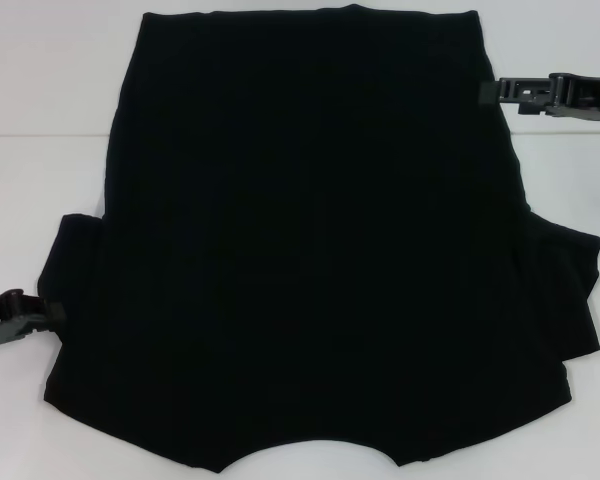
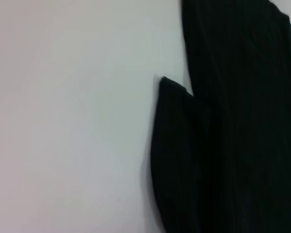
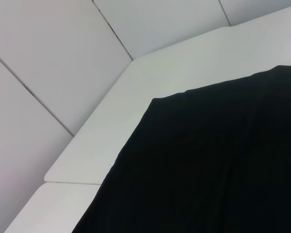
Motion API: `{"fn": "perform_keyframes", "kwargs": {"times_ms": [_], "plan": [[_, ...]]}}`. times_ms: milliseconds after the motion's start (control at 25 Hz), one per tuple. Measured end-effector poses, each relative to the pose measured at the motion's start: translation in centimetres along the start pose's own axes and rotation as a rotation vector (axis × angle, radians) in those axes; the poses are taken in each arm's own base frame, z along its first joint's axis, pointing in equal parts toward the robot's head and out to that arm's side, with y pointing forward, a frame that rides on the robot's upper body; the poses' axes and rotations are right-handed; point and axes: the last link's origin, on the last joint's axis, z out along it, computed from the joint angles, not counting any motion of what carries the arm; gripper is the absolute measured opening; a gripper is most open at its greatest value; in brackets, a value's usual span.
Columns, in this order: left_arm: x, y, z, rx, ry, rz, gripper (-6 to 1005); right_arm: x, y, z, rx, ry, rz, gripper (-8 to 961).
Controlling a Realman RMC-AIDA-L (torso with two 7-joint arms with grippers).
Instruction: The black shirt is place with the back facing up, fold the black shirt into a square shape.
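Note:
The black shirt (image 1: 300,250) lies spread flat on the white table (image 1: 40,120), plain side up, with its hem at the far edge and the neckline curve at the near edge. Both short sleeves stick out at the sides. My left gripper (image 1: 48,312) sits low at the outer edge of the left sleeve (image 1: 75,260). My right gripper (image 1: 488,94) is at the shirt's far right side edge, close to the hem corner. The left wrist view shows the shirt (image 2: 242,121) and the sleeve (image 2: 177,160). The right wrist view shows the shirt's (image 3: 208,170) hem corner.
White tabletop (image 2: 63,121) stretches beyond the shirt on the left side. In the right wrist view the table's edge (image 3: 87,179) meets pale wall panels (image 3: 48,58) just past the hem corner. The right sleeve (image 1: 565,290) lies crumpled outward.

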Motion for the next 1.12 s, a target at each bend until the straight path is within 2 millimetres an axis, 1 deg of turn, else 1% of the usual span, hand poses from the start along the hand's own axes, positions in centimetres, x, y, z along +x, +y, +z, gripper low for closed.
{"fn": "perform_keyframes", "kwargs": {"times_ms": [120,320,440,800,1120], "plan": [[0.1,0.3,0.2,-0.001,-0.010,0.010,324,0.0,0.0,0.0,0.000,0.000,0.000,945],[0.2,0.5,0.3,-0.002,-0.009,0.016,93,0.0,0.0,0.0,-0.001,-0.001,0.000,945],[0.5,0.4,0.1,0.000,0.001,0.017,62,0.0,0.0,0.0,-0.001,-0.002,0.001,945],[2.3,0.0,-1.5,0.034,0.068,0.005,63,-0.3,-0.2,-0.3,0.001,-0.022,0.011,945],[2.4,0.2,-1.4,0.030,0.059,0.012,63,-0.3,-0.2,-0.4,0.000,-0.021,0.012,945]]}}
